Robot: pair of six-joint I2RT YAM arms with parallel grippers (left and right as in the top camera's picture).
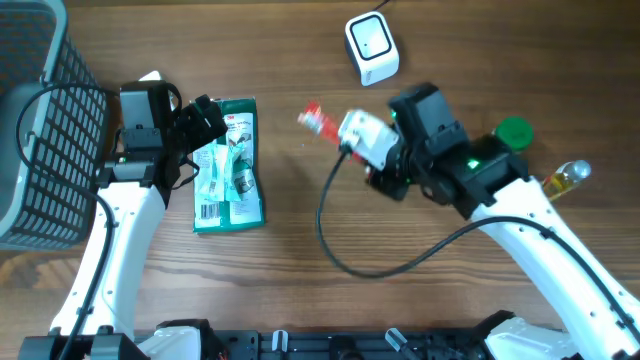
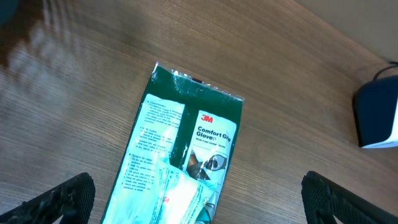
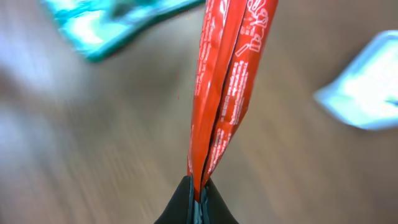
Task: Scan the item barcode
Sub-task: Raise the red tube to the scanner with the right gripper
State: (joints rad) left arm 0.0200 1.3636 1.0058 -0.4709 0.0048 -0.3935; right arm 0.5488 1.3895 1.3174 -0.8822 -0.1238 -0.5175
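Clearly, one creased red packet (image 3: 227, 81) is clenched in the right pincer (image 3: 196, 193). One glossy green glove pack (image 2: 186, 143) lies flat under the released left pincer (image 2: 199, 202).

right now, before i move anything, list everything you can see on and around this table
flat plastic glove package: one, green with white print, lying on the table left of centre
thin foil packet: one, red, held above the table's middle
small rounded box, likely the scanner: one, white, far side of the table
slotted plastic basket: one, dark grey, far left
round cap: one, green, right side, beside the right arm
small clear bottle: one, yellowish contents, right side
cable: one, black, looping across the table from the right arm
wooden table: one, brown
left gripper: one, black fingers, open above the glove package
right gripper: one, black fingers, shut on the foil packet
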